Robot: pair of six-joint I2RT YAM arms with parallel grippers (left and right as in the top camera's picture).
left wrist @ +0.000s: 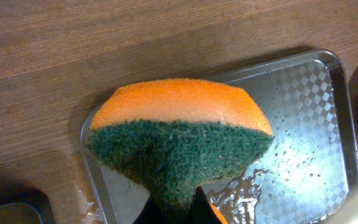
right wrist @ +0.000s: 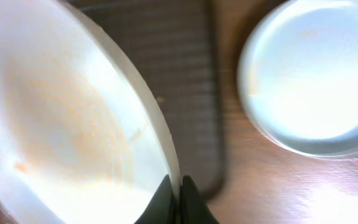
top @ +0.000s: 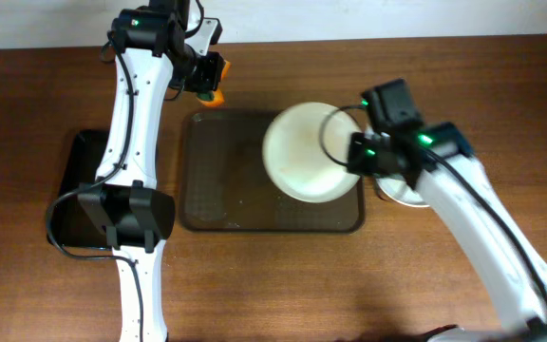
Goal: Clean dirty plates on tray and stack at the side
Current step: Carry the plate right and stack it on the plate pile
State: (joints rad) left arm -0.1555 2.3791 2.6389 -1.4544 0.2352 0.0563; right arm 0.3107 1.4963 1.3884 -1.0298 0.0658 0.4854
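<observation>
My right gripper [top: 354, 157] [right wrist: 178, 190] is shut on the rim of a white plate [top: 304, 152] [right wrist: 73, 118] with faint orange smears. It holds the plate tilted over the right part of the dark brown tray [top: 226, 180] [right wrist: 191, 81]. A second pale plate [top: 402, 197] [right wrist: 309, 74] lies on the table right of the tray, mostly under my right arm in the overhead view. My left gripper [top: 207, 84] [left wrist: 178, 208] is shut on an orange and green sponge [top: 215, 93] [left wrist: 179, 137] above the tray's far left corner [left wrist: 303, 143], which looks shiny and wet. A third plate is not visible.
A smaller glossy black tray [top: 69, 185] lies on the table left of the brown tray, partly under my left arm. Its corner shows in the left wrist view [left wrist: 8, 211]. Bare wooden table surrounds both trays.
</observation>
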